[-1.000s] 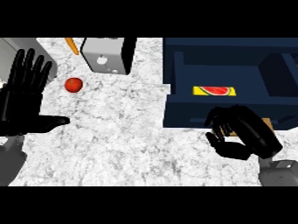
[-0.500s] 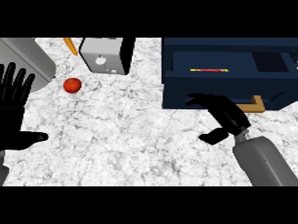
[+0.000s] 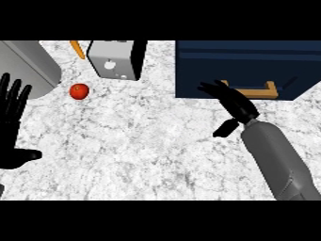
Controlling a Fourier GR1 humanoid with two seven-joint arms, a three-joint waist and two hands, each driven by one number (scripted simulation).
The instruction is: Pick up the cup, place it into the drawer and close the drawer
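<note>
The navy drawer unit stands at the back right of the marble counter, its drawer pushed in flush, with a wooden handle on the front. My right hand reaches out with straight fingers that touch the drawer front just left of the handle; its thumb points down and left. The cup shows nowhere; the shut drawer hides whatever is inside. My left hand rests open at the left edge, fingers up, holding nothing.
A small red round fruit lies on the counter at the left. Behind it stands a grey box-shaped appliance, with an orange carrot beside it. A grey curved object fills the back left corner.
The drawer, open a second ago with a red and yellow thing inside, is now shut. My right hand moved forward against its front. The left hand drifted left.
</note>
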